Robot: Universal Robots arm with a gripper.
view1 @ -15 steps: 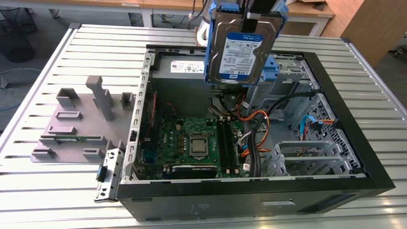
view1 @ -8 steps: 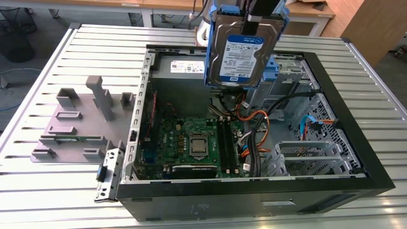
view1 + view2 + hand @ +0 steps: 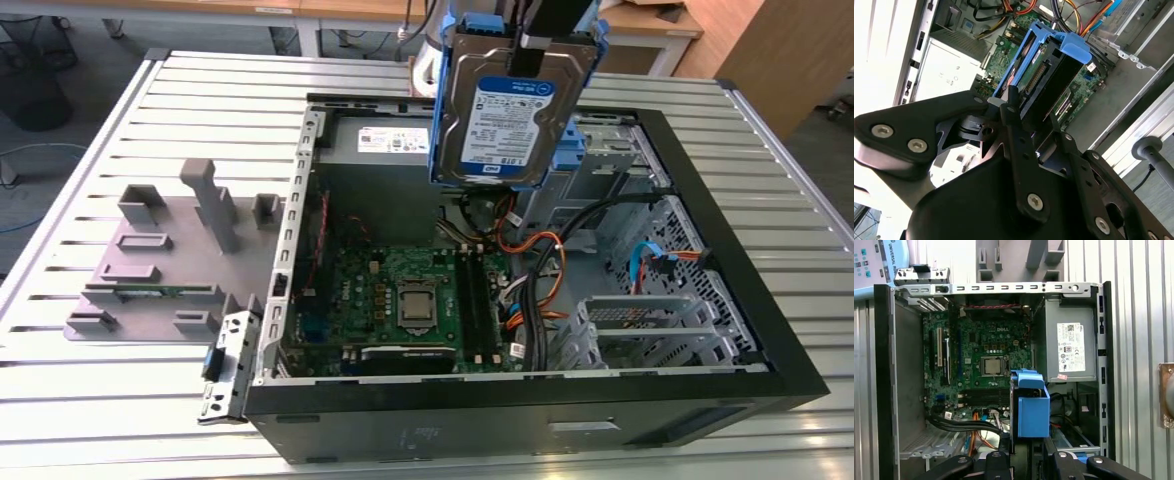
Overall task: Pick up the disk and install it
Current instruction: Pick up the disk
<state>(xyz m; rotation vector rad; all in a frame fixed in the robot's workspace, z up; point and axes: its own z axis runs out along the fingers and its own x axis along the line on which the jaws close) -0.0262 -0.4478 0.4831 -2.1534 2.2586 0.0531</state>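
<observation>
Disk (image 3: pixel 511 120), in blue carrier (image 3: pixel 1033 412): was clamped by the pincer (image 3: pixel 1030 117) at the middle of its top edge; hung upright above the open computer case (image 3: pixel 534 395), apparently to stay clear of the cabling (image 3: pixel 538 262).

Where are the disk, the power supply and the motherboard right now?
disk (image 3: pixel 511 122): exterior view, on its white-and-blue label.
power supply (image 3: pixel 1070 350): first wrist view, on its white label.
motherboard (image 3: pixel 993 366): first wrist view, on its central processor socket.
</observation>
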